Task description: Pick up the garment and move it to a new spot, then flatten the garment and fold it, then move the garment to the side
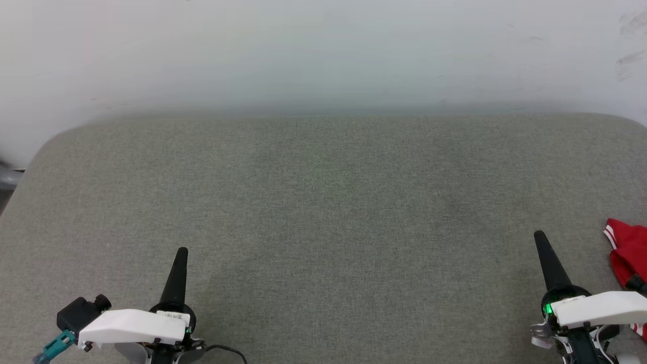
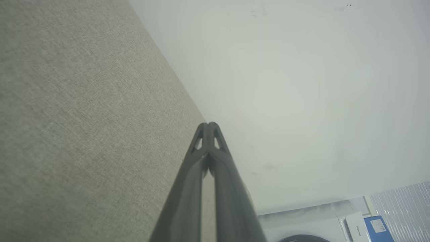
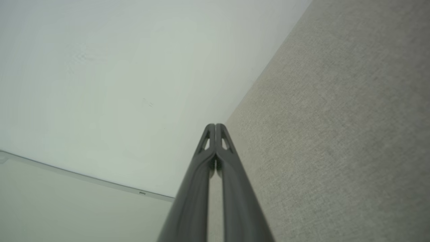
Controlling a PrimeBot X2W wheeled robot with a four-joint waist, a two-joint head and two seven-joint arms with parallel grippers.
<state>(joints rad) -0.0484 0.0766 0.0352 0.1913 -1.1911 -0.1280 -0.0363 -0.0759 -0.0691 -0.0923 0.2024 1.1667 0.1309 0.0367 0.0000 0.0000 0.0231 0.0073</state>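
Both tools pressed together, pinching nothing. The left tool and right tool sit low over the grey table, tips pointing away toward the wall. The shirt lies on the table just off the right tool's outer side, well apart from the left tool and cut by the frame edge. The visible part is red with white stripe trim and looks bunched; can't tell if folded. Fits 2 stages: shirt to be picked up, or shirt set to the side after folding.

There is one red garment, one grey fabric-covered surface and one white wall. Two grippers show: the left gripper and the right gripper. There is one blue box.
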